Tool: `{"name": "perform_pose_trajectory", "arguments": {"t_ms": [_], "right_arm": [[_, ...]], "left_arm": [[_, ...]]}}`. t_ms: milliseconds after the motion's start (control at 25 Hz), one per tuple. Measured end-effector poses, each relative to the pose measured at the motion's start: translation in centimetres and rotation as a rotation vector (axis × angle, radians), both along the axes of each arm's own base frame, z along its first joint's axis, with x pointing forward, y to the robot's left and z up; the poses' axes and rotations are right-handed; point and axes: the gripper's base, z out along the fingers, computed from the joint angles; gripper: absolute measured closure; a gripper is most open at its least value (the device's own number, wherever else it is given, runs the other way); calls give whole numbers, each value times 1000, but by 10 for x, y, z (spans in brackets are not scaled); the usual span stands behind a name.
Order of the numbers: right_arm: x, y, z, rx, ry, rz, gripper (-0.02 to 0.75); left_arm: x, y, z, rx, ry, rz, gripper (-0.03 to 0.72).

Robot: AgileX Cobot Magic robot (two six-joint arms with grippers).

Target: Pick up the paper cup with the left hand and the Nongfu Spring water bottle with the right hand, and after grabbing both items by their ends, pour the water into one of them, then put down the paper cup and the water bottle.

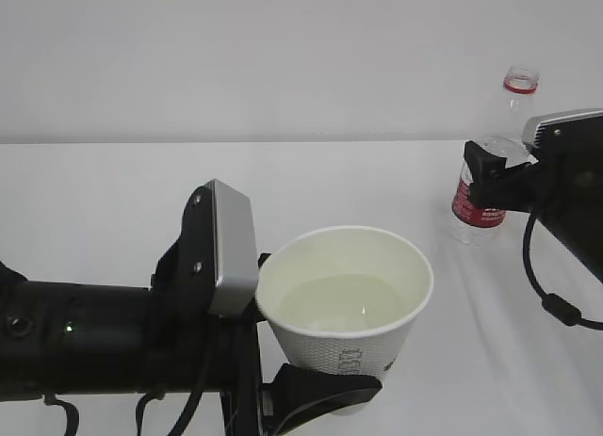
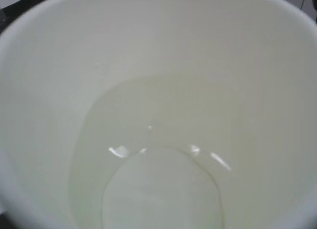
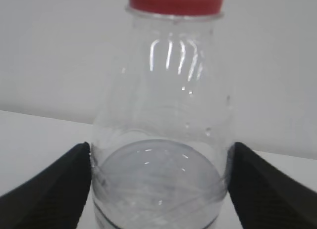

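Down at the near edge of the white table (image 1: 113, 191), the left hand (image 1: 311, 398) holds the paper cup (image 1: 345, 304) upright, its black fingers (image 1: 325, 391) closed round the cup's lower part while the silver-grey plate sits just beside the rim. The cup stands open-topped, and water (image 2: 158, 179) lies in its cream bottom, a shallow pool with small glints on its surface, as the left wrist view shows from directly above. Well apart, toward the far right of the table, the Nongfu Spring water bottle (image 1: 490, 163) stands upright with no cap on its red-ringed neck. The right hand (image 3: 158, 189) reaches to it from the right with jaws spread wide, one finger (image 3: 49, 184) on each side of the clear ribbed body at about label height; whether the pads press the plastic or merely stand against it cannot be told. A little water remains low in the bottle.
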Motion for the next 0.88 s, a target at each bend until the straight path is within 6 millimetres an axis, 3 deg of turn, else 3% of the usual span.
{"name": "perform_pose_trajectory", "arguments": {"t_ms": [880], "right_arm": [[-57, -6, 26, -1, -10, 5, 137]], "left_arm": [[0, 0, 0, -2, 0, -1, 179]]}}
